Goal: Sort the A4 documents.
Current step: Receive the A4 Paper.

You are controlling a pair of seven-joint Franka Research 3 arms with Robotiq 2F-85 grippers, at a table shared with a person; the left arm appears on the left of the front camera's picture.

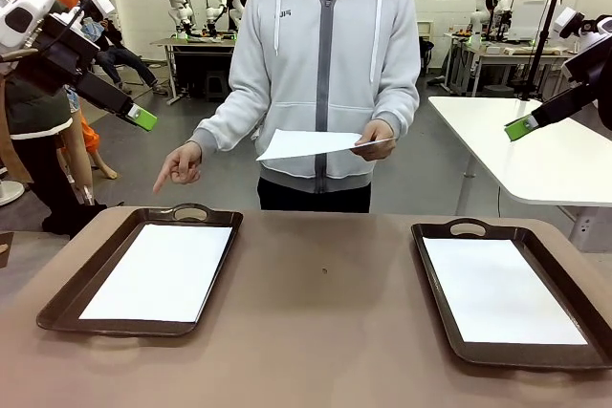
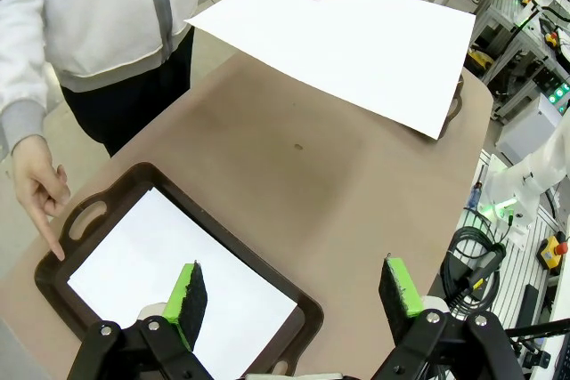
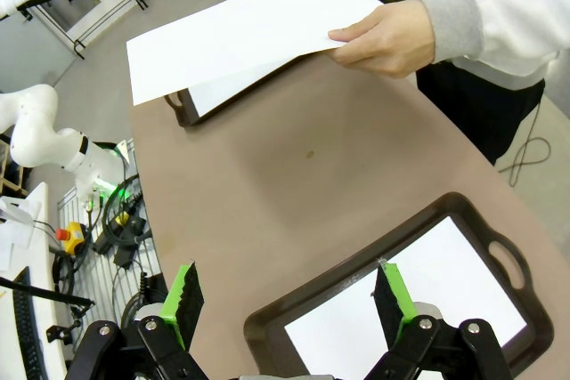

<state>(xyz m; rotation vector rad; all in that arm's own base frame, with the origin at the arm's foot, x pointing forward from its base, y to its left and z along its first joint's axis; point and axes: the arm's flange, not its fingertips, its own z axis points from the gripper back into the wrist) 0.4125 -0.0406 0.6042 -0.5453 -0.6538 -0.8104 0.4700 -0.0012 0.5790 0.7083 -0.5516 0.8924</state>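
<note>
A4 documents [image 1: 163, 272] in both trays, left gripper [image 2: 294, 295] and right gripper [image 3: 287, 295] spread wide, apparently empty, above.

Held sheet [image 1: 311, 144]: blank white A4, nearly level, in the person's hand above the bench's far edge.
Left sheet [image 1: 163, 271]: flat inside left tray.
Right sheet [image 1: 499, 289]: flat inside right tray.
</note>
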